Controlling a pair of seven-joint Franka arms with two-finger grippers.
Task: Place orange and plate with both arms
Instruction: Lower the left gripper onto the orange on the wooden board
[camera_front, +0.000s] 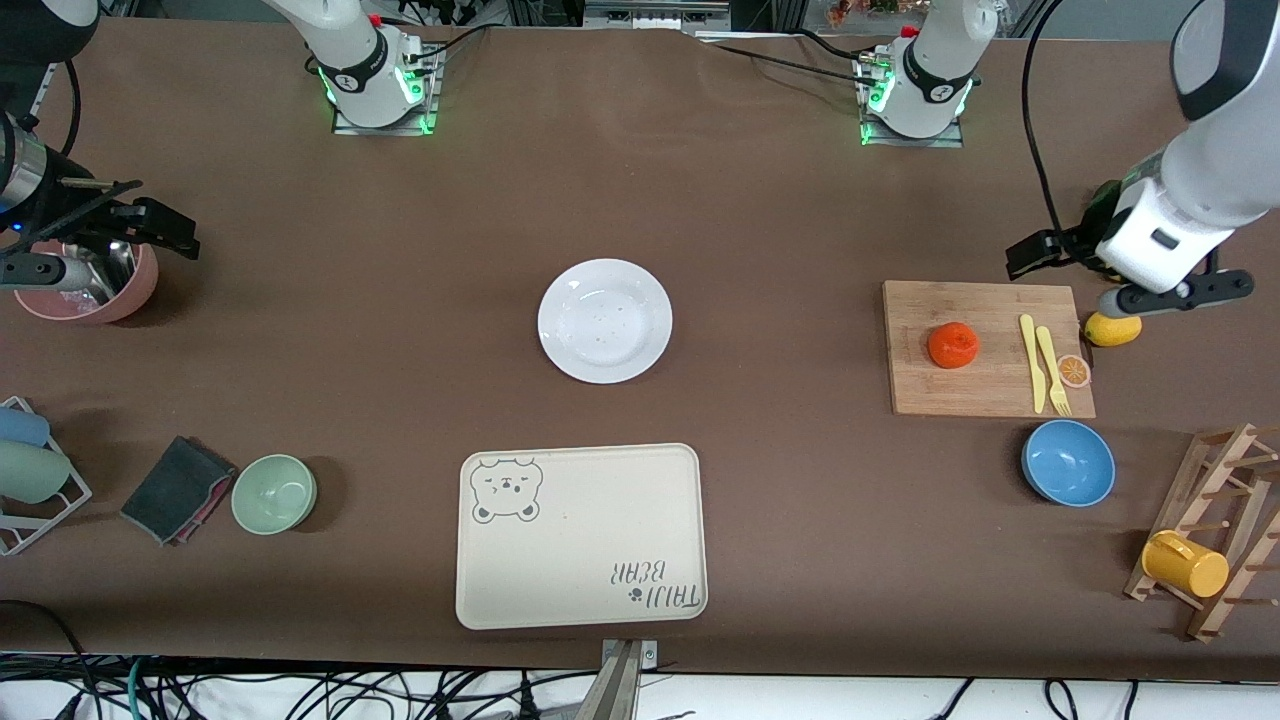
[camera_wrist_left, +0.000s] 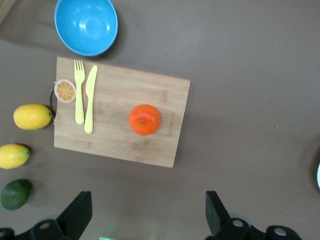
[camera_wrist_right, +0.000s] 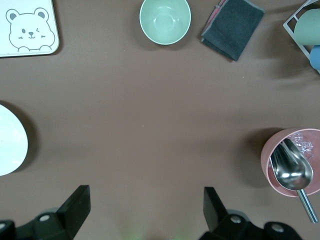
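The orange (camera_front: 953, 345) sits on a wooden cutting board (camera_front: 985, 395) toward the left arm's end of the table; it also shows in the left wrist view (camera_wrist_left: 144, 119). The white plate (camera_front: 605, 320) lies empty at the table's middle, and its edge shows in the right wrist view (camera_wrist_right: 7, 142). My left gripper (camera_front: 1100, 270) is open and empty, up over the table at the board's edge near the lemons; its jaws stand wide apart in the left wrist view (camera_wrist_left: 147, 215). My right gripper (camera_front: 95, 250) is open and empty, up over a pink bowl (camera_front: 110, 300); it also shows in the right wrist view (camera_wrist_right: 145, 212).
A yellow fork and knife (camera_front: 1040, 360) and an orange slice (camera_front: 1074, 371) lie on the board. A lemon (camera_front: 1112, 329) and a blue bowl (camera_front: 1068, 462) sit beside it. The cream bear tray (camera_front: 590, 540) lies nearer the camera than the plate. A green bowl (camera_front: 274, 493), dark cloth (camera_front: 175, 490) and mug rack (camera_front: 1215, 560) stand along the near side.
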